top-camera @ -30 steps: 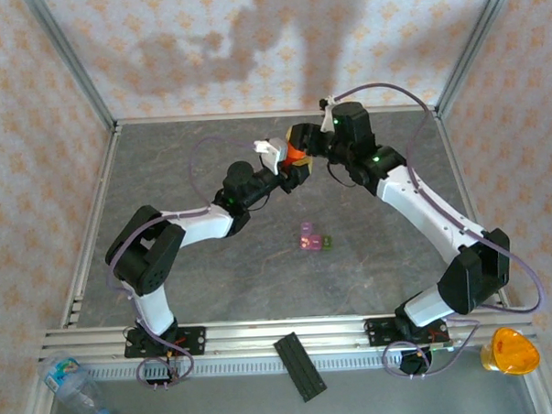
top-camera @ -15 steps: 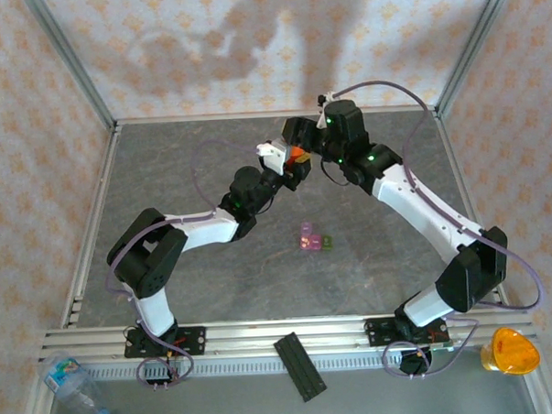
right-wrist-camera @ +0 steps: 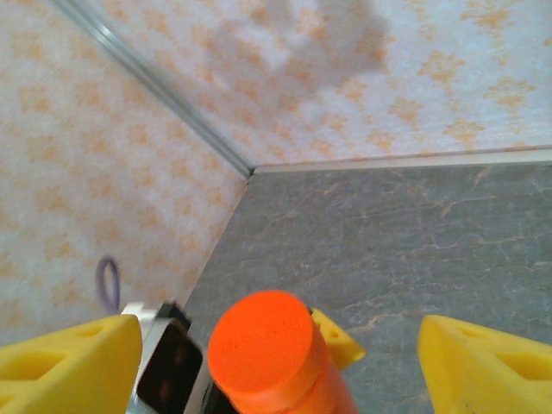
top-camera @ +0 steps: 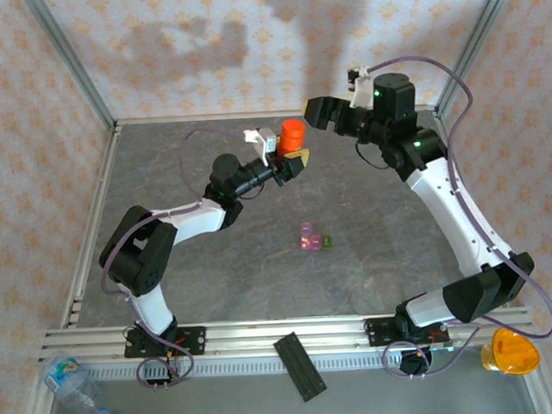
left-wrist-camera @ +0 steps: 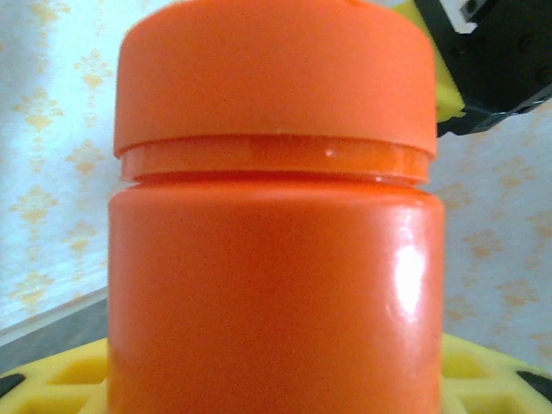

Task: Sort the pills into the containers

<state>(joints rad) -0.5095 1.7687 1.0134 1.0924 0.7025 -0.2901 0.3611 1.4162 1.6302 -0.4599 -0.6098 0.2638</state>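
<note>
My left gripper [top-camera: 288, 157] is shut on an orange cylindrical bottle [top-camera: 293, 133], holding it upright above the back of the table with its cap [left-wrist-camera: 276, 78] on. In the left wrist view the bottle [left-wrist-camera: 276, 293] stands between the yellow fingers [left-wrist-camera: 52, 379]. My right gripper [top-camera: 316, 112] hangs open to the bottle's right and above it, apart from it. In the right wrist view the cap [right-wrist-camera: 263, 341] lies below, between the spread yellow fingers [right-wrist-camera: 69, 362]. The containers, a joined pink-purple box [top-camera: 307, 237] and green box [top-camera: 325, 243], sit mid-table. The bottle's contents are hidden.
A black flat strip [top-camera: 299, 366] lies on the near rail. A clear plastic bottle [top-camera: 73, 385] sits outside at the bottom left, an orange object [top-camera: 509, 351] at the bottom right. Patterned walls and metal frame posts enclose the grey table [top-camera: 215, 274].
The right gripper has let go of the bottle's top and drawn back up and to the right. The left arm has lifted the bottle, cap still on, slightly leftward.
</note>
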